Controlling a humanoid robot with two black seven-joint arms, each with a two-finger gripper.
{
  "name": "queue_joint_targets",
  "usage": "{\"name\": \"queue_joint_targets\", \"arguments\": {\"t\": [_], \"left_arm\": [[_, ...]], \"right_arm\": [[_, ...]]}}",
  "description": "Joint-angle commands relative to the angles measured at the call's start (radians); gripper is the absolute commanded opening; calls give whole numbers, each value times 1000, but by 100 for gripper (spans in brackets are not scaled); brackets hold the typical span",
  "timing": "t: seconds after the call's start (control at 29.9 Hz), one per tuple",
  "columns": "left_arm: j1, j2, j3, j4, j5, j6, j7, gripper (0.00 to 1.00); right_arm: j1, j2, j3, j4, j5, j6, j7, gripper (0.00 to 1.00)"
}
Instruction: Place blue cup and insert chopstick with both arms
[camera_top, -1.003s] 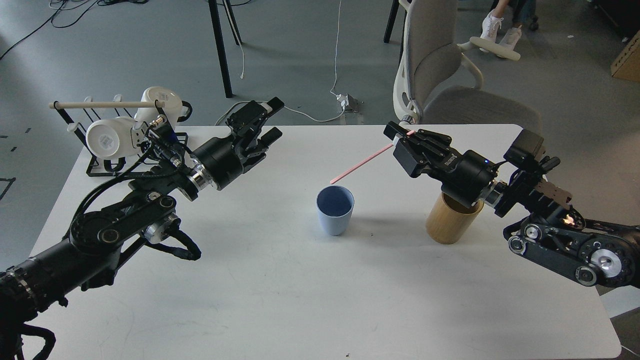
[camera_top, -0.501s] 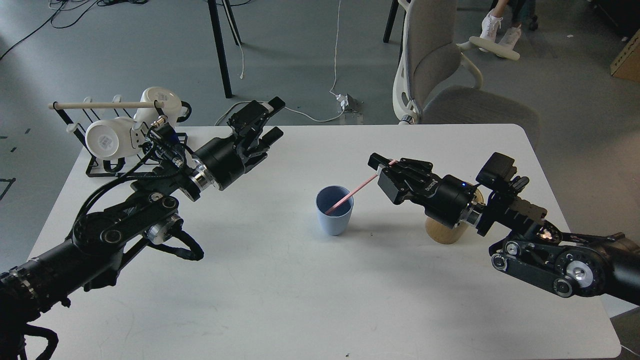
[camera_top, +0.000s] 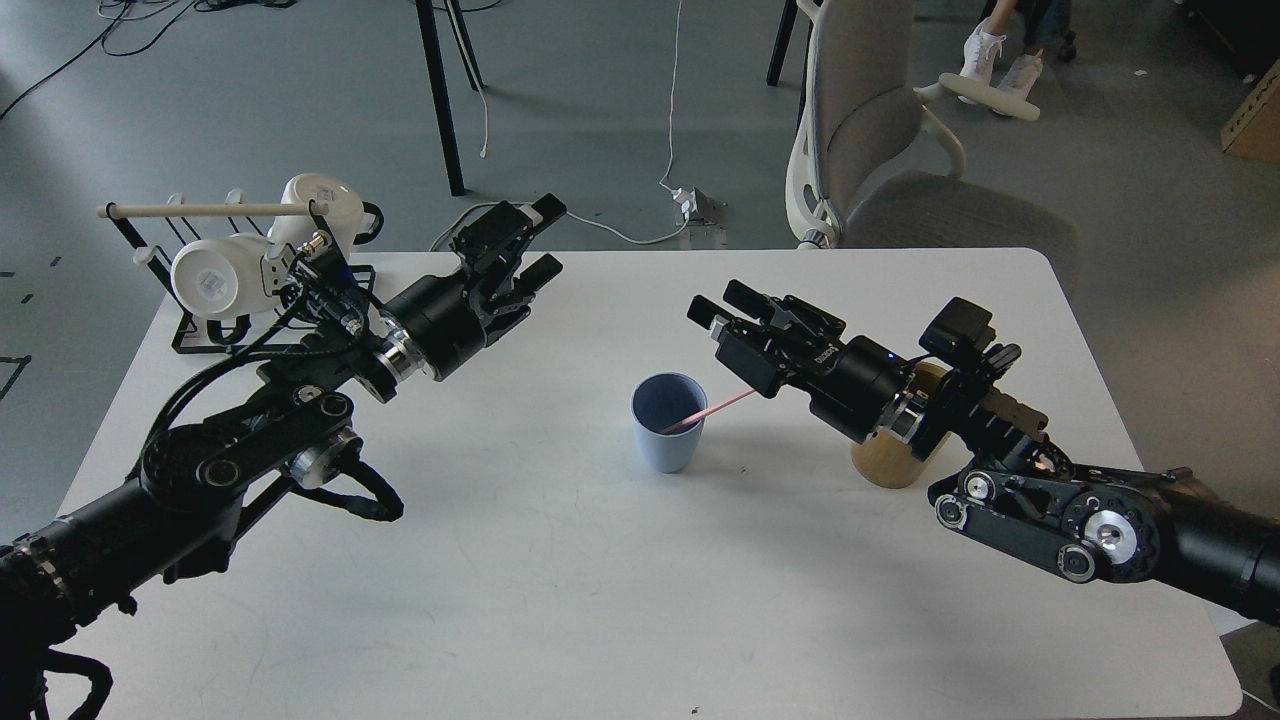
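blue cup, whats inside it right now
Inside the blue cup sits the lower end of the pink chopstick, leaning out over the right rim. Its tip and the cup's bottom are hidden by the near wall.

Counter (camera_top: 560, 600): smooth white top, matt, faintly scuffed.
Blue cup (camera_top: 668, 440): matt pale-blue plastic look, darker blue inside.
Chopstick (camera_top: 715, 408): thin, smooth, pink.
Wooden cup (camera_top: 890, 462): tan, bamboo-like, satin finish.
Left hand (camera_top: 520, 245) and right hand (camera_top: 722, 305): black matt plastic and metal, with a bright metal ring at each wrist.
Rack (camera_top: 200, 330), upper left of the frame: black wire with a pale wooden dowel (camera_top: 210, 210).
Mugs (camera_top: 215, 280): glossy white ceramic look.
Chair (camera_top: 880, 150): grey cloth, white plastic frame.
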Motion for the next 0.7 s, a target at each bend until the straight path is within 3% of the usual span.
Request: {"name": "queue_joint_targets", "arguments": {"t": [0.0, 0.23, 0.33, 0.47, 0.53, 0.67], "left_arm": [[-1, 1, -25, -1, -10, -3, 0, 92], [-1, 4, -108, -3, -113, -28, 0, 92], [-1, 12, -176, -5, -161, -119, 0, 92], [0, 41, -292, 0, -285, -300, 0, 92], [0, 62, -303, 14, -361, -346, 0, 92], [-4, 96, -304, 46, -428, -346, 0, 93]], "right_arm": [[9, -2, 77, 27, 142, 0, 0, 73], [26, -31, 201, 111, 576, 0, 0, 81], [17, -84, 253, 150, 745, 0, 0, 84], [-3, -101, 302, 159, 972, 0, 0, 94], [-9, -101, 325, 156, 1079, 129, 0, 94], [-36, -129, 356, 154, 1210, 451, 0, 99]]}}
